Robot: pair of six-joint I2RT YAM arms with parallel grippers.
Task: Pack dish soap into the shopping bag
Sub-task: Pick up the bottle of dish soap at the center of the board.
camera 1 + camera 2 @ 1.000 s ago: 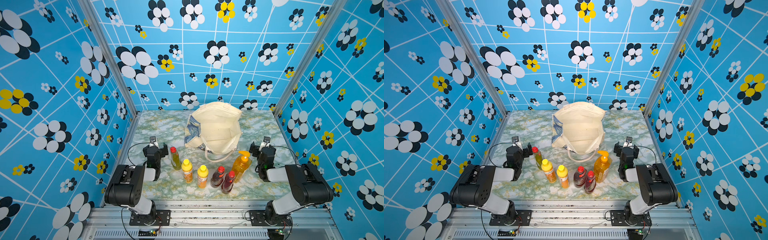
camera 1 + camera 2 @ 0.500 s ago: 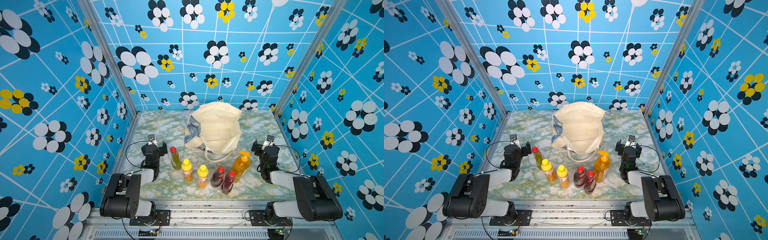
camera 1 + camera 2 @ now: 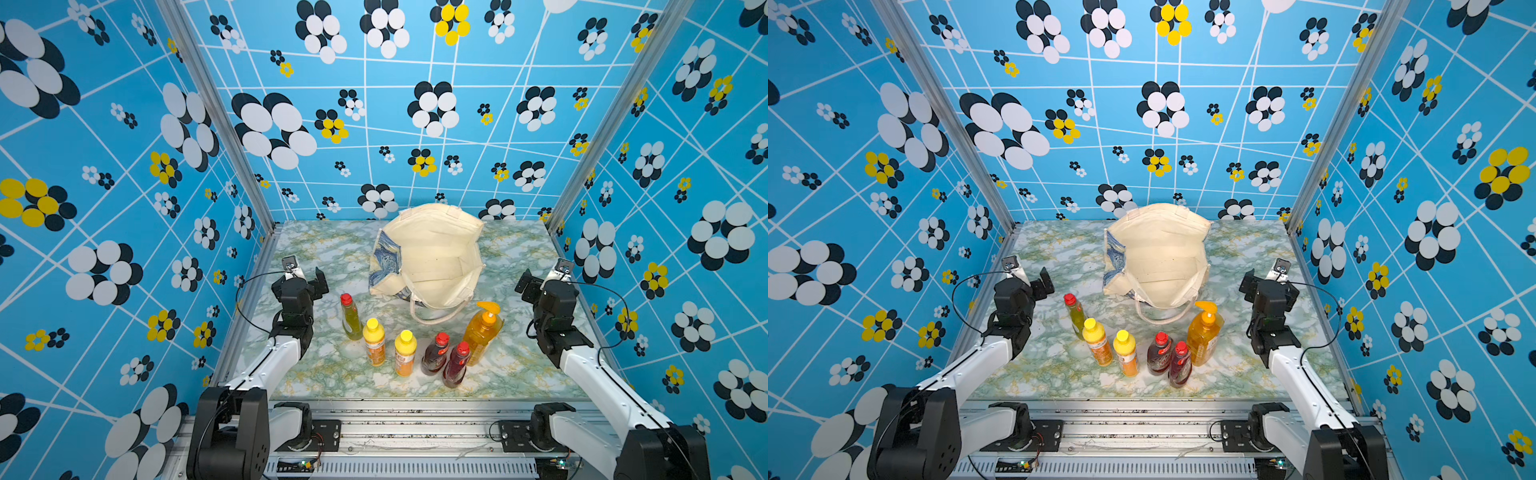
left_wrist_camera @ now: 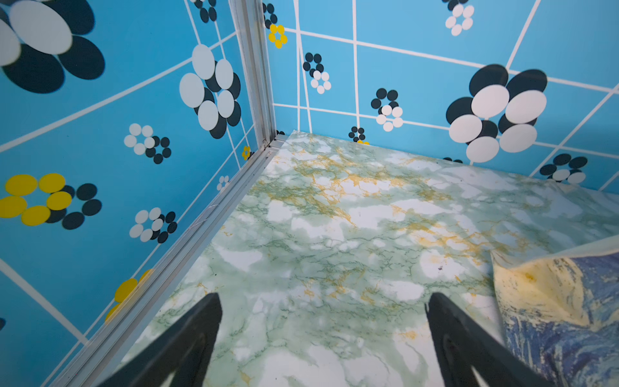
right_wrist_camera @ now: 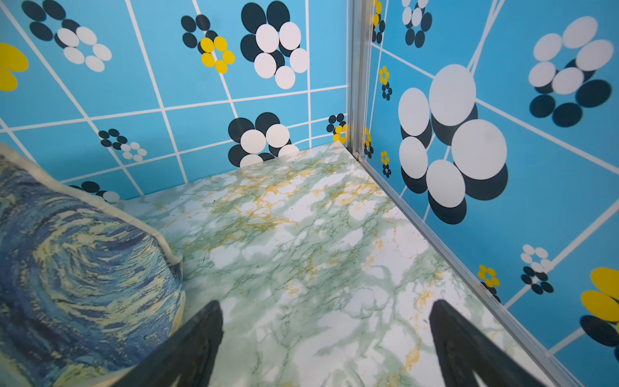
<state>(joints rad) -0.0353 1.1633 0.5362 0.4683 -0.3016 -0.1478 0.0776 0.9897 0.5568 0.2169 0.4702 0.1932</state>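
At the left edge of the table (image 3: 316, 376), the left gripper (image 4: 323, 301) hung with its fingers spread wide and nothing between them; the wrist view showed only bare marble and a corner of the blue print. Change over the last second: both arms unfolded from a tucked posture, forearms now stretched forward, while the grippers rose higher but shifted only slightly along the table's sides. Nothing else moved. Moving right, the front row stood upright as before: olive-green bottle (image 3: 351, 318) nearest the left gripper, then two yellow-capped orange bottles (image 3: 374, 343), two dark red bottles (image 3: 435, 353) just beside each other, and the big pump bottle (image 3: 482, 332). Behind the row's right half the shopping bag (image 3: 432, 257) sat slumped but open, mouth toward the bottles, a loop handle lying on the marble in front of it — only cream lining showed inside, no bottle. At the right edge, the right gripper (image 5: 326, 305) was likewise released and empty, with the bag's printed side near it. Judgement: packing had not started, all six bottles were still out — the arms looked to be leaving rest for a first approach.
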